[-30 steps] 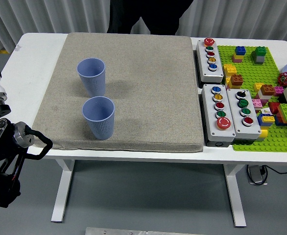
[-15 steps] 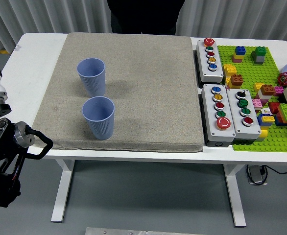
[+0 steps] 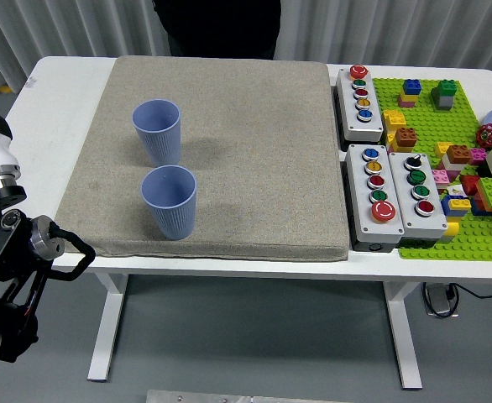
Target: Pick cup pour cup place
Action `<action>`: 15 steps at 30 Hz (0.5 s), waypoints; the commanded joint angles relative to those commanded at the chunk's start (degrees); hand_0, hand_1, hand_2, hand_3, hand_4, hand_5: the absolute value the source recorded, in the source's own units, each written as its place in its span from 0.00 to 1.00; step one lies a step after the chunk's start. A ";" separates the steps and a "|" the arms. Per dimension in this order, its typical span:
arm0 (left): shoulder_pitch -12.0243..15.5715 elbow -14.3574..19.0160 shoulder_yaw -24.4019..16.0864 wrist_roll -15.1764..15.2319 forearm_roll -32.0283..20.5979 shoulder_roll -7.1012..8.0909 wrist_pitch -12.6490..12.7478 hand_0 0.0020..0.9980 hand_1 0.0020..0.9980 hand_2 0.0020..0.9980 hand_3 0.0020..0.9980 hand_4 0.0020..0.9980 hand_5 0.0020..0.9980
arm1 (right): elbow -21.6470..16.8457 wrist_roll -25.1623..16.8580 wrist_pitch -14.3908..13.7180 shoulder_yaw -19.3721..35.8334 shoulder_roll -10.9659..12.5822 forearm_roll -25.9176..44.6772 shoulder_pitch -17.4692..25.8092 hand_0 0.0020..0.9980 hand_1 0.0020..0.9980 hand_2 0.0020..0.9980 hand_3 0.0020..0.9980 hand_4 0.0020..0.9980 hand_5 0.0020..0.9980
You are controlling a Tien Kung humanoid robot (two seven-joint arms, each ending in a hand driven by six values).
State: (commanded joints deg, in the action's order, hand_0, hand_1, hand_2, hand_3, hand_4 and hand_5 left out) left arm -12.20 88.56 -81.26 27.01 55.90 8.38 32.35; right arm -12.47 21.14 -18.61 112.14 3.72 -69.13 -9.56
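Slightly shifted since the earlier frames is the left arm (image 3: 11, 260) at the picture's left edge, drawn a little lower and inward; the person (image 3: 217, 25) at the far side has also moved leftward, while both cups are unmoved. Whether the left hand's fingers are spread or curled cannot be told, as only the wrist and arm linkage are seen below the table's (image 3: 53, 109) near-left corner. No right arm is seen.

On the grey mat (image 3: 254, 151), the far cup (image 3: 157, 131) and the near cup (image 3: 169, 201) are stood upright just beside each other, mouths up, long axes vertical, near the left side, probably within the left arm's reach. Their contents cannot be made out, so either a stage before pouring or one after setting down is fitted.

Button boxes (image 3: 372, 193) and a brick plate (image 3: 456, 134) are kept to the right, well apart.
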 joint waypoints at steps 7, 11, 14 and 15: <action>0.65 0.90 -0.61 -0.09 0.27 0.23 0.02 0.76 0.79 0.83 0.86 0.77 1.00 | 0.15 0.20 -0.43 -0.55 0.40 1.06 -0.61 0.68 0.61 0.57 0.57 0.00 0.17; 0.35 1.12 -1.48 -0.18 0.64 0.32 -0.01 0.76 0.79 0.83 0.86 0.77 1.00 | 0.15 0.13 -0.44 -1.08 0.71 1.52 -0.91 0.67 0.61 0.57 0.58 0.00 0.17; 0.48 1.67 -1.94 -0.09 0.56 0.37 0.04 0.76 0.79 0.83 0.86 0.77 1.00 | 0.20 0.17 -0.54 -1.30 0.82 1.65 -1.13 0.67 0.61 0.57 0.57 0.00 0.18; 0.58 1.86 -2.11 -0.08 0.50 0.41 0.05 0.76 0.79 0.83 0.86 0.77 1.00 | 0.24 0.18 -0.52 -1.32 0.88 1.54 -1.24 0.67 0.61 0.57 0.57 0.00 0.18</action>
State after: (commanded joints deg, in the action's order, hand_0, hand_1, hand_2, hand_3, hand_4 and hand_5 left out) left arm -11.62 90.43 -83.37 26.93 56.40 8.79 32.40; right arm -12.23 21.32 -19.13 110.83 4.60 -67.60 -10.80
